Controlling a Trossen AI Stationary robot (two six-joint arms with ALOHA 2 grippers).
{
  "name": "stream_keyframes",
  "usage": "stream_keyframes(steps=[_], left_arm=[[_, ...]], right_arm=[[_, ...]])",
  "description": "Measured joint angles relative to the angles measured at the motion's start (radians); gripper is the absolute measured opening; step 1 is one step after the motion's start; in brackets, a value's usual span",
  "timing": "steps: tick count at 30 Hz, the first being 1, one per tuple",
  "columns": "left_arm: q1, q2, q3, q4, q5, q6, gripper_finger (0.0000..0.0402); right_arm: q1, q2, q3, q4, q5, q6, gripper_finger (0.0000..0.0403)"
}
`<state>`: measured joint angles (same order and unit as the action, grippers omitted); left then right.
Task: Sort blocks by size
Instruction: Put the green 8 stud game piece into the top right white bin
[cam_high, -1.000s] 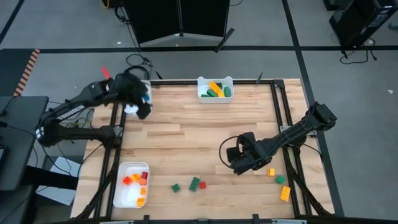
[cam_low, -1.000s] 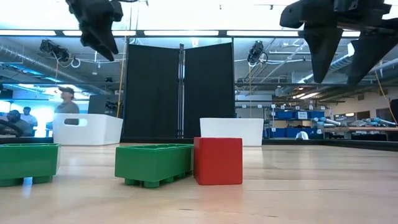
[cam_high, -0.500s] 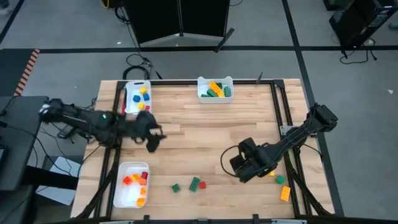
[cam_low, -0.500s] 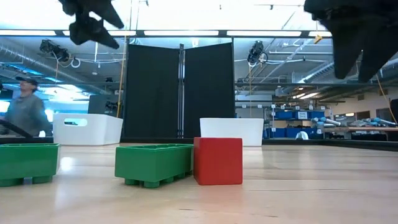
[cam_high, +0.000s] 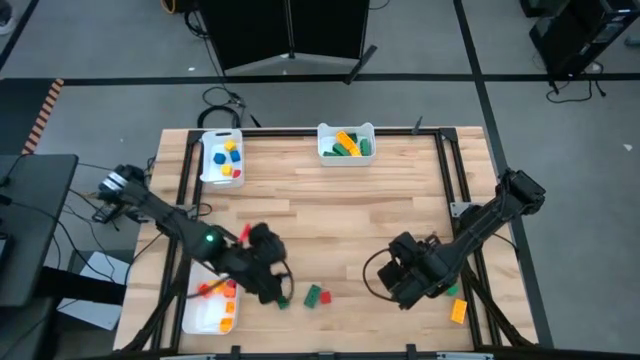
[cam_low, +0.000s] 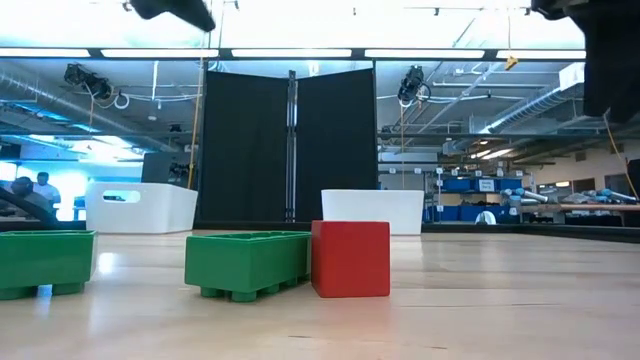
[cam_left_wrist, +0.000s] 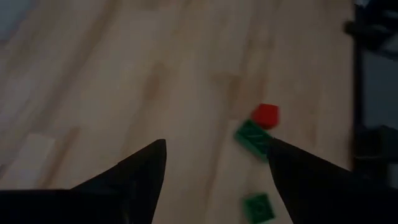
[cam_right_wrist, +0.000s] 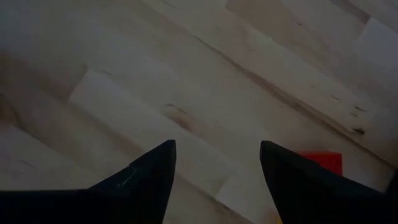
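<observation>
Green studded blocks (cam_low: 248, 262) beside plain red cube (cam_low: 350, 258)

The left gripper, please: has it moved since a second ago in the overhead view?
Yes. The left gripper has left the far-left tray and now hovers open beside the near-left tray.

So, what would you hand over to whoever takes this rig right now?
Left claw: open, empty, above the loose green and red blocks near the front edge.
Right claw: open, empty, low over bare wood at front right.
Sorted so far: blocks lie in the back-left tray, back-centre tray and front-left tray.
Left to do: the small green block, the green and red blocks, and the orange block at front right.
</observation>
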<state>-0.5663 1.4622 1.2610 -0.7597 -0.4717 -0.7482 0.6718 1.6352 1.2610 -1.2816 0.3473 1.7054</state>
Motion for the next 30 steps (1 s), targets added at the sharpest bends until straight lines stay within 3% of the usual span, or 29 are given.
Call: stream_keyframes(steps=[5, 9, 17, 20, 25, 30], left_arm=[[-0.007, 0.109, 0.117, 0.011, 0.124, 0.061, 0.0287], [-0.005, 0.161, 0.158, 0.015, 0.152, 0.084, 0.0287], [0.002, 0.188, 0.161, 0.185, 0.18, 0.145, 0.0287], [0.009, 0.189, 0.16, 0.187, 0.161, 0.162, 0.0289], [0.011, 0.189, 0.159, 0.156, 0.015, 0.16, 0.0313], [0.011, 0.189, 0.159, 0.18, 0.044, 0.142, 0.0326]], right_arm=[[0.02, 0.0, 0.0, 0.0, 0.003, 0.0, 0.0245], [0.034, 0.0, 0.0, 0.003, 0.017, 0.003, 0.0246], [0.059, 0.0, 0.0, 0.014, 0.019, 0.028, 0.0239], [0.067, 0.0, 0.0, 0.014, 0.026, 0.03, 0.0237], [0.068, 0.0, 0.0, 0.014, 0.027, 0.03, 0.0235], [0.068, 0.0, 0.0, 0.013, 0.049, 0.03, 0.0236]])
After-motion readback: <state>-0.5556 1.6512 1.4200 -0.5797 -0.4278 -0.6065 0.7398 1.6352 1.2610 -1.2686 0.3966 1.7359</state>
